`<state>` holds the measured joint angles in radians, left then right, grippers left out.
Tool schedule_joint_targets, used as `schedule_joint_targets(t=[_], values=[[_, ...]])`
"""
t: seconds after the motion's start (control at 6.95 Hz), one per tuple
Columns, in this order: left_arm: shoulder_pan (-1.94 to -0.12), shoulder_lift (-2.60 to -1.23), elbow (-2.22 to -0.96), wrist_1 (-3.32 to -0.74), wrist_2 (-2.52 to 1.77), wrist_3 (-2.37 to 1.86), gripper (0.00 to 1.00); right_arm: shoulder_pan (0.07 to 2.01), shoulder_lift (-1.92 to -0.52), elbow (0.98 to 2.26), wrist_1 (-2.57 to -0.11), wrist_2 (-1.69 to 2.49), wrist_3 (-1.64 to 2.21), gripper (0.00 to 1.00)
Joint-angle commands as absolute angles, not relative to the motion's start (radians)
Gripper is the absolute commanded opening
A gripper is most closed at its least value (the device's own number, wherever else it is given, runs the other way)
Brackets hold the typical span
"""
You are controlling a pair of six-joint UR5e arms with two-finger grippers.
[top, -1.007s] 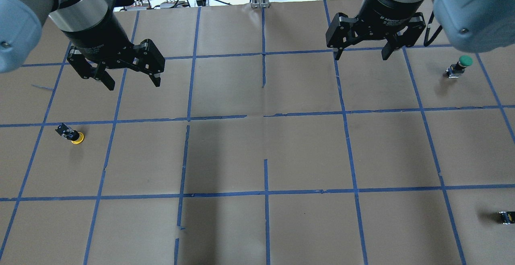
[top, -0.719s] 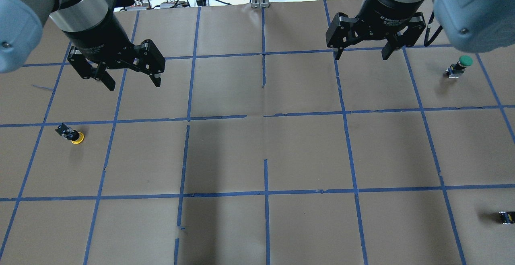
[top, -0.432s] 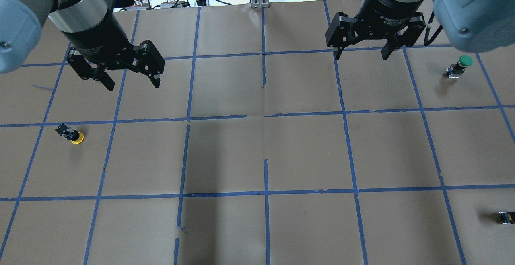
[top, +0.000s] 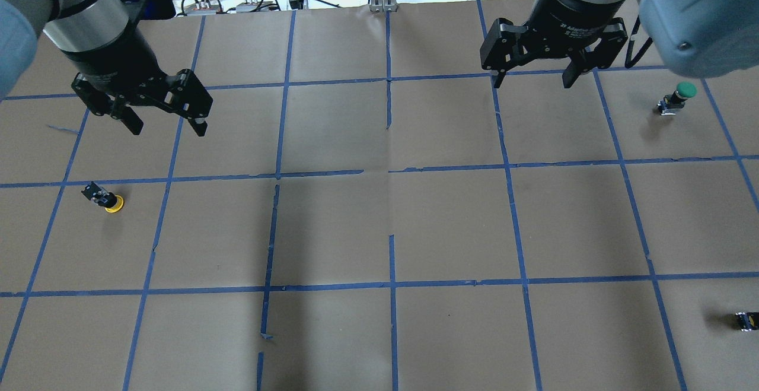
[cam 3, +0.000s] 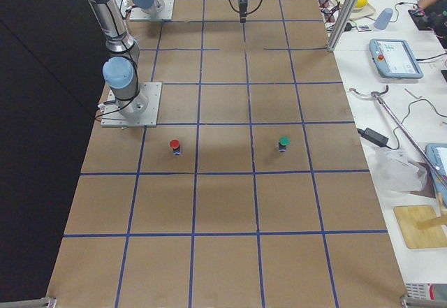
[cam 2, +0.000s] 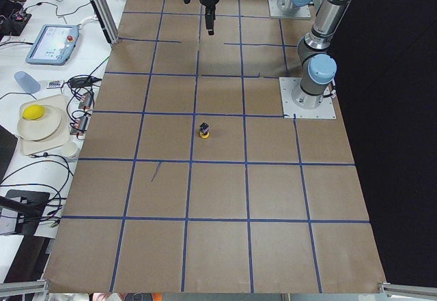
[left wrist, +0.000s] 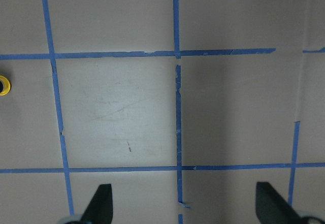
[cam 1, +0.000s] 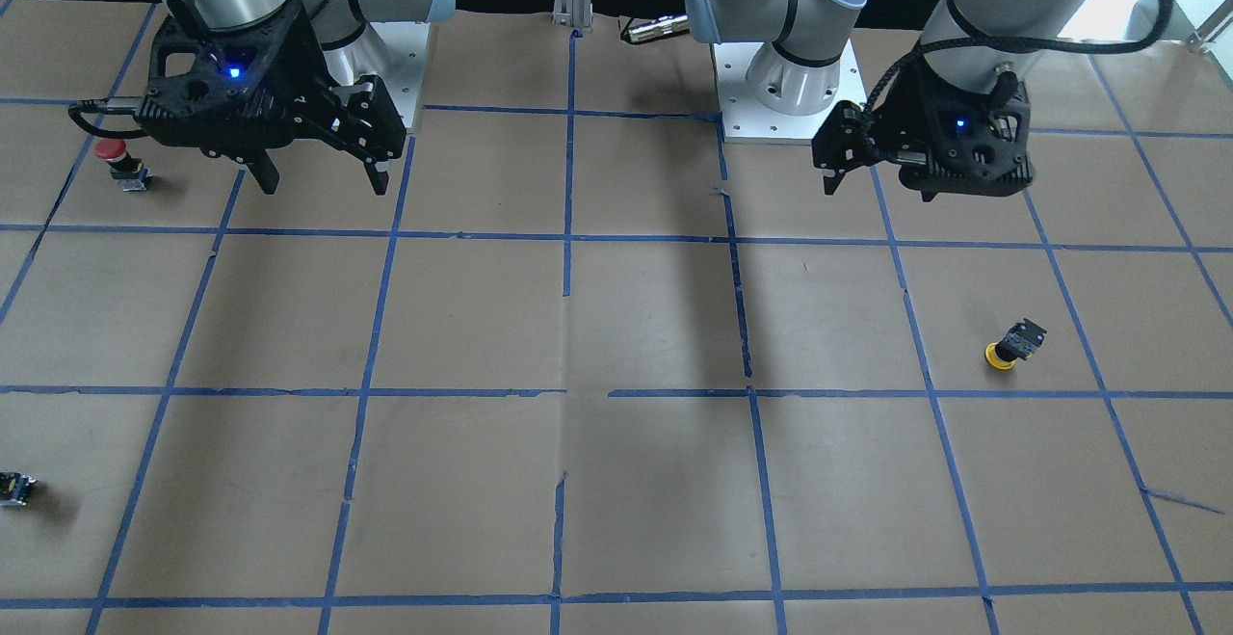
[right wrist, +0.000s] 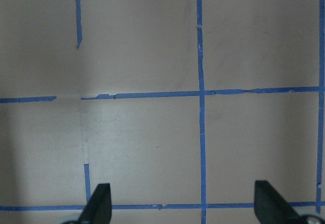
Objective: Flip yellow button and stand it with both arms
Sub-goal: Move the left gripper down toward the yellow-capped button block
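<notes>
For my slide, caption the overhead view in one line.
Left gripper and right gripper hover open; yellow button waits untouched on the table.

The counter (top: 450, 225) was covered in matt brown paper, faintly creased and scuffed, and gridded with strips of blue tape (top: 391, 285) (ragged and broken in spots). My left gripper (top: 168, 129) and my right gripper (top: 532, 82) looked like matt black plastic. The wrist sleeve (top: 89, 14) above the left one was brushed silver metal. The joint cap (top: 694, 17) was smooth pale-blue plastic with a soft sheen. The yellow button (top: 107, 198) had a smooth plastic cap on a dark body.
</notes>
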<state>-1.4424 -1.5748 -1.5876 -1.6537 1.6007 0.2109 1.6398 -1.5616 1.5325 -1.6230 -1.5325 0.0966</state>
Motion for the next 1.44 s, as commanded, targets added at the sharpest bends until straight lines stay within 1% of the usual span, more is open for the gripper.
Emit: schedule_joint_targets(t=[0.0, 0.43, 0.86, 1.29], values=[[-1.315, -1.586, -1.611, -1.647, 1.601, 0.413, 1.0, 1.64, -1.562, 1.532, -1.623, -1.532, 0.097, 1.0], [-1.195, -1.6, -1.663, -1.591, 1.605, 0.637, 1.0, 1.64, -1.562, 1.532, -1.623, -1.532, 0.097, 1.0], [-1.048, -1.615, -1.767, -1.407, 1.603, 0.912, 1.0, 1.64, -1.562, 1.532, -1.623, -1.532, 0.097, 1.0], [-0.99, -1.632, -1.843, -1.335, 1.603, 1.046, 1.0, 1.64, -1.562, 1.532, -1.623, -1.532, 0.097, 1.0]])
